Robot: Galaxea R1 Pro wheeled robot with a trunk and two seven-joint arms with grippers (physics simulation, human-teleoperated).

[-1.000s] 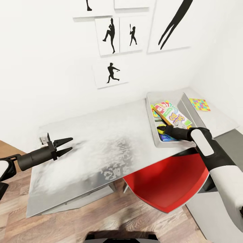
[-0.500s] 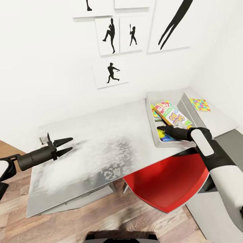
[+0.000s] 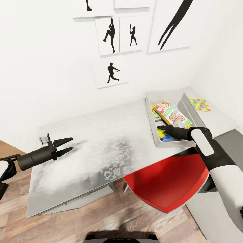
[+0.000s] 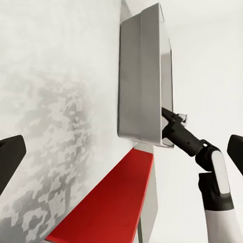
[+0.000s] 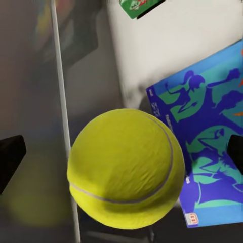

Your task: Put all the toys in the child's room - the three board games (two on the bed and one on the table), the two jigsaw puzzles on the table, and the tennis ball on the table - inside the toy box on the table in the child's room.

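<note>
Where toy box (image 3: 152, 116) sits, tennis ball (image 5: 125, 169), blue game (image 5: 207, 152)

yellow-green tennis ball (image 5: 126, 169) in grey toy box (image 3: 152, 126), beside blue game box (image 5: 205, 147).

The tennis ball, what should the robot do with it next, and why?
Probably pull the right gripper back up out of the toy box. The tennis ball seems already let go: the fingertips stand wide apart of it, over the blue game box.

Child's room, baseball-player silhouettes (image 3: 110, 72) on wall, toy box (image 3: 151, 114) on desk (image 3: 94, 141)
</note>
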